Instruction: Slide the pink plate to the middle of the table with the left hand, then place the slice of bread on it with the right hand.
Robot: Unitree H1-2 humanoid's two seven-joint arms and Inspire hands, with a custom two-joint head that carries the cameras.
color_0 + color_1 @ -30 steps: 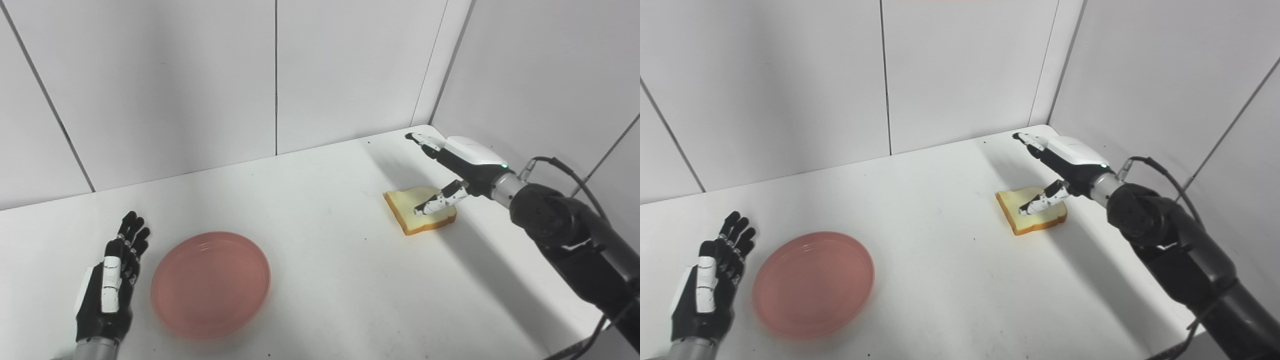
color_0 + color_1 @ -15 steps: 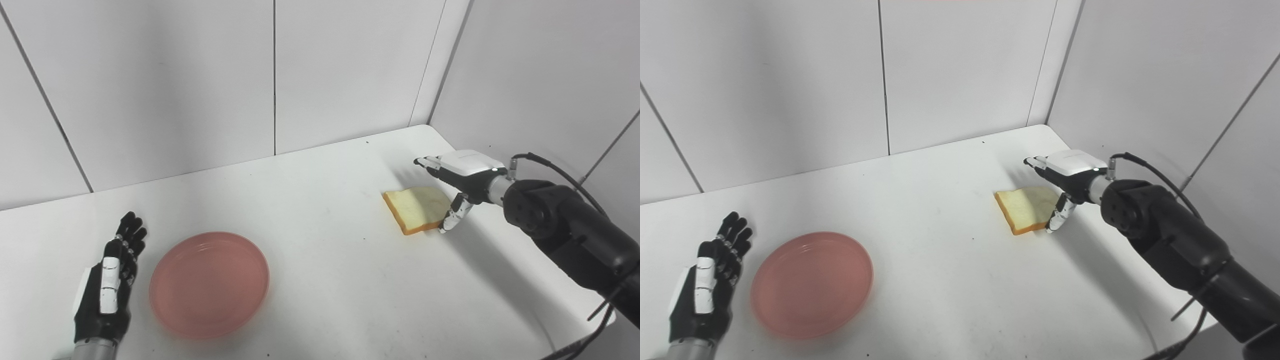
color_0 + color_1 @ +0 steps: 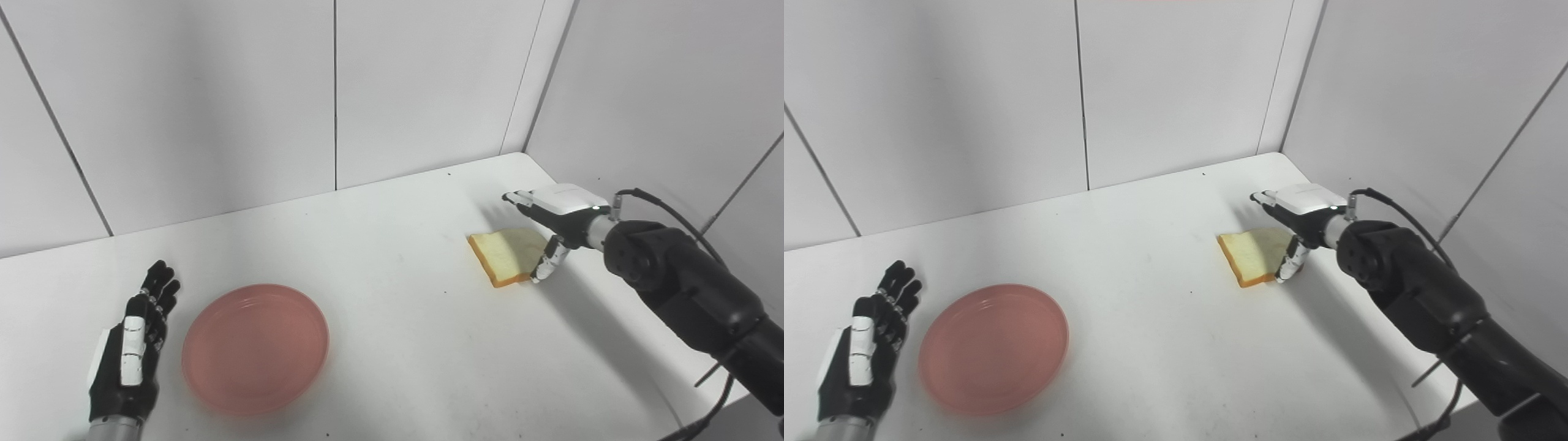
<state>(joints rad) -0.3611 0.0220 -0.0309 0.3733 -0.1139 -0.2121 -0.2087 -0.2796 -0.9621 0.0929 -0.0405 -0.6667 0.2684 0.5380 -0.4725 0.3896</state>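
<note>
Right robot hand (image 3: 1297,215) over bread slice (image 3: 1252,256); pink plate (image 3: 993,346) front-left.

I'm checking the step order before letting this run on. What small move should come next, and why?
Probably the left hand should ease sideways against the round pink plate and start pushing it toward the table's middle. The plate sits near the left, empty, with that open hand beside it and apart. The right hand is open at the tan bread slice, which lies flat on the white table.
</note>
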